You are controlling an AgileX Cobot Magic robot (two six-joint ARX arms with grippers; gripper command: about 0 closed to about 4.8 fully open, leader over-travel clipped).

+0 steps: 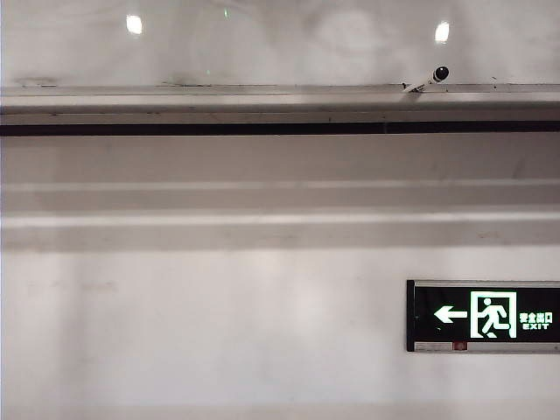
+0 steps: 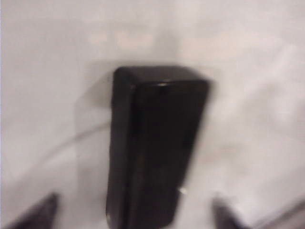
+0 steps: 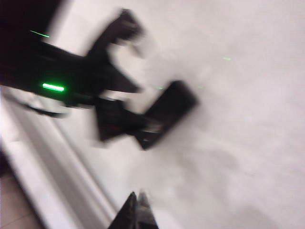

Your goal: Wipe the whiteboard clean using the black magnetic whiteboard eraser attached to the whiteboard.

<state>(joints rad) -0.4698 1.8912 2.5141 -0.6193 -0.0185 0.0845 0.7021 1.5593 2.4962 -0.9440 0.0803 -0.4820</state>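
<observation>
Left claw (image 2: 136,212) open, fingers either side of the black eraser (image 2: 152,148) on the whiteboard (image 2: 248,143), not touching. Right claw (image 3: 138,210) closed, near the board's silver edge rail (image 3: 57,162).

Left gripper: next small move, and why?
Probably back the left gripper away from the black eraser. Its fingertips stand wide on either side of the eraser, clear of it, and the eraser sits against the whiteboard unheld. The right gripper is shut beside the board, holding nothing. Whether marks remain is too blurred to tell.
</observation>
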